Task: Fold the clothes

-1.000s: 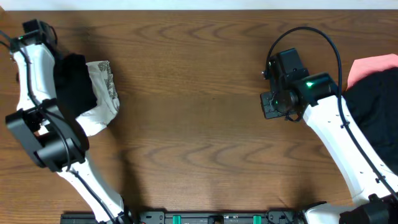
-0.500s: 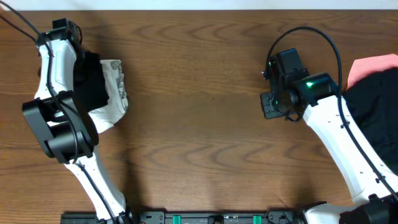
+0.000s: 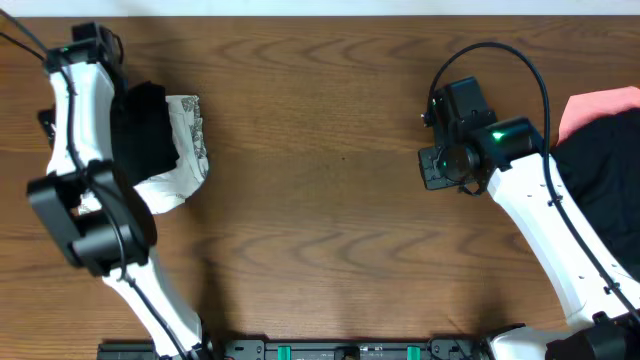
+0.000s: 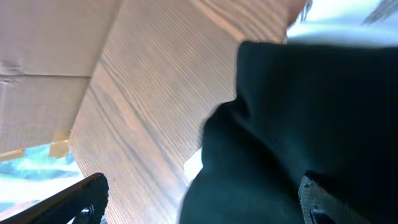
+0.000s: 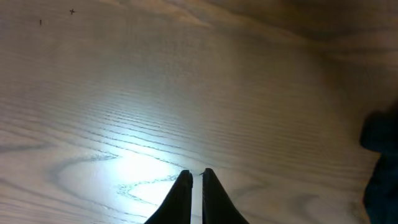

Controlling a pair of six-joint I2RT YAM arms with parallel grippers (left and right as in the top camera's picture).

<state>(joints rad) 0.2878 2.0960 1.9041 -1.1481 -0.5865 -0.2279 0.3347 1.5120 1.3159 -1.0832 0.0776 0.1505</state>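
Observation:
A folded black shirt (image 3: pixel 147 128) lies on top of a white, grey-printed garment (image 3: pixel 188 150) at the table's left side. In the left wrist view my left gripper (image 4: pixel 205 190) is open. Its fingertips (image 4: pixel 93 190) stand wide apart, with the black shirt (image 4: pixel 298 124) spread below and between them, not pinched. My right gripper (image 3: pixel 438 166) hovers over bare wood right of centre. It is shut, its tips (image 5: pixel 194 175) almost touching with nothing between them. More clothes sit at the right edge: a pink piece (image 3: pixel 598 104) partly under a black garment (image 3: pixel 605 185).
My left arm (image 3: pixel 75 140) runs along the table's left edge beside the stacked garments. The right arm (image 3: pixel 545 230) crosses in front of the right pile. The table's far edge (image 3: pixel 320 14) meets a white strip at the top.
The left gripper has opened wide and let go of the black shirt. The stack shifted a little right, then the left arm drew back left. The right arm has not moved.

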